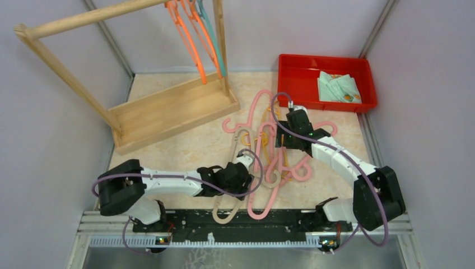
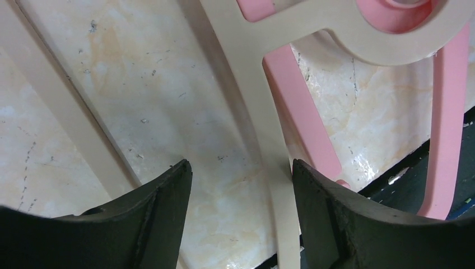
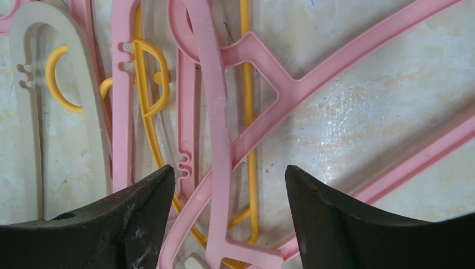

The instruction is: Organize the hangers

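The left gripper point(image 2: 240, 168) stands spread, low over the table point(image 1: 185, 148), with one thin bar of a beige hanger point(image 2: 246, 84) running between its fingers point(image 2: 168, 207). The bar lies close against the right-hand finger, and clear tabletop shows between it and the other finger, so nothing is pinched. A pink hanger point(image 2: 302, 112) lies partly under the beige one, just past the fingertips. In the top view this gripper sits near side of the wooden rack point(image 1: 168, 112) and a little to the right of its base.

The right gripper point(image 3: 229, 171) is also spread, hovering above a tangle of pink strands point(image 3: 215, 112), a yellow hanger point(image 3: 249, 84) and another beige hanger point(image 3: 33, 84). Several pink bars pass through the gap between its fingers, but neither finger presses on them. It is to the right of the rack's base, farther out than the left gripper.

The loose hangers point(image 1: 274, 162) lie in a crossed heap on the table, right of the rack and towards the arms' bases. On the rack's pole point(image 1: 89, 19), at its right end, orange hangers point(image 1: 190, 45) and a teal one point(image 1: 215, 45) hang side by side. Well right of the rack sits a red tray point(image 1: 297, 84) holding a folded pale green cloth point(image 1: 339, 87)
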{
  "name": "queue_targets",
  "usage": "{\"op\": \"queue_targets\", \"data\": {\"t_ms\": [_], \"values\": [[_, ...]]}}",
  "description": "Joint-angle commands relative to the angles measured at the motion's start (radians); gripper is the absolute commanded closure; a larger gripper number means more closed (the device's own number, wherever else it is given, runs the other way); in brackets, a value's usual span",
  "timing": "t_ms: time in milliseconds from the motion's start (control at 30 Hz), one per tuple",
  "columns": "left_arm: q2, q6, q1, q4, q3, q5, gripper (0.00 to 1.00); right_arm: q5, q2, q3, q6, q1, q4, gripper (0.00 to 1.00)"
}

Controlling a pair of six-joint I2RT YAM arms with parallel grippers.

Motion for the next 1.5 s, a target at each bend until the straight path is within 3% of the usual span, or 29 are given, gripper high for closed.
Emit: {"op": "queue_targets", "data": {"t_ms": [0,300,633,667,733,933,1300,1467], "values": [[0.036,-0.007,-0.005,0.006,-0.017,-0.011,0.29,0.003,-0.029,0.002,0.008,-0.008,0.030,0.27],[0.137,0.017,-0.006,0.023,0.028,0.035,0.42,0.002,-0.031,-0.009,0.009,-0.008,0.033,0.28],[0.257,0.007,-0.005,-0.096,0.102,0.011,0.69,-0.001,-0.055,-0.038,0.014,-0.008,0.047,0.28],[0.271,0.001,-0.004,-0.124,0.108,-0.006,0.87,0.004,-0.064,-0.038,0.013,-0.008,0.046,0.28],[0.259,-0.004,-0.003,-0.140,0.105,-0.022,0.99,0.007,-0.074,-0.041,0.010,-0.008,0.046,0.28],[0.148,-0.028,-0.003,-0.225,0.091,-0.066,1.00,0.028,-0.102,-0.048,0.003,-0.008,0.041,0.27],[-0.127,-0.134,-0.001,-0.528,0.189,-0.228,1.00,-0.028,-0.099,-0.044,0.005,-0.007,0.080,0.28],[-0.224,-0.149,0.000,-0.512,0.204,-0.207,1.00,-0.066,-0.094,-0.039,-0.015,-0.008,0.105,0.28]]}}
